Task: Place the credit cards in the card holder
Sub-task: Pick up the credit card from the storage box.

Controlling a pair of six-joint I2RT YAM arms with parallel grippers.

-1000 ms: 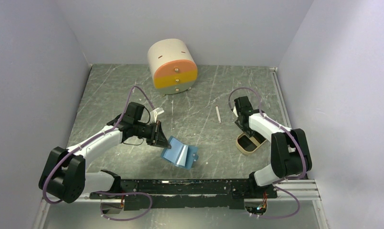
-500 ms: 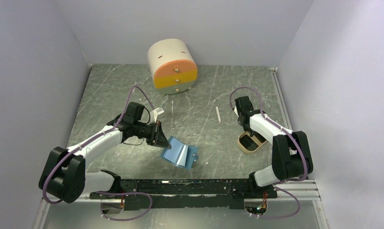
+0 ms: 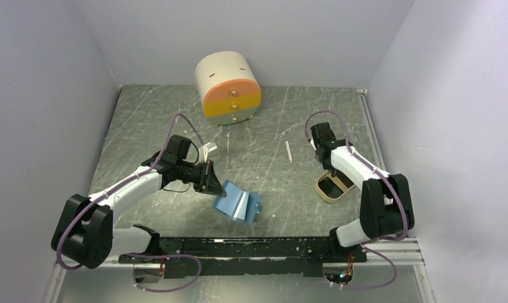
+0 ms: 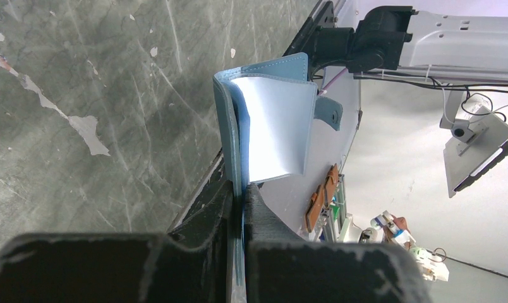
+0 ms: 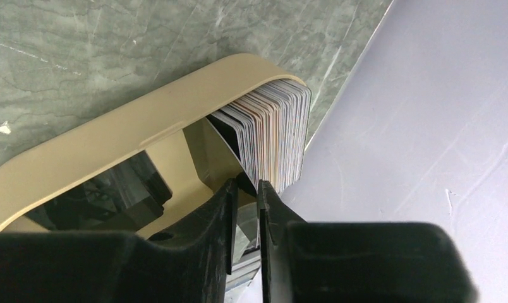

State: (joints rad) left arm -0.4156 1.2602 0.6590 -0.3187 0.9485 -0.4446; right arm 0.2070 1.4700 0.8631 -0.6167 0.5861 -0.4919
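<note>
blue card holder [image 3: 239, 204], beige tray [image 3: 320, 188], marbled table [image 3: 270, 136]

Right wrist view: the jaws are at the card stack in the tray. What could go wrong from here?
1. The credit cards stand tightly packed on edge in the tray; the jaws of the right gripper may pinch several, or drag neighbours out.
2. The left gripper clamps the card holder by one edge only; pushing a card in could twist it.
</note>
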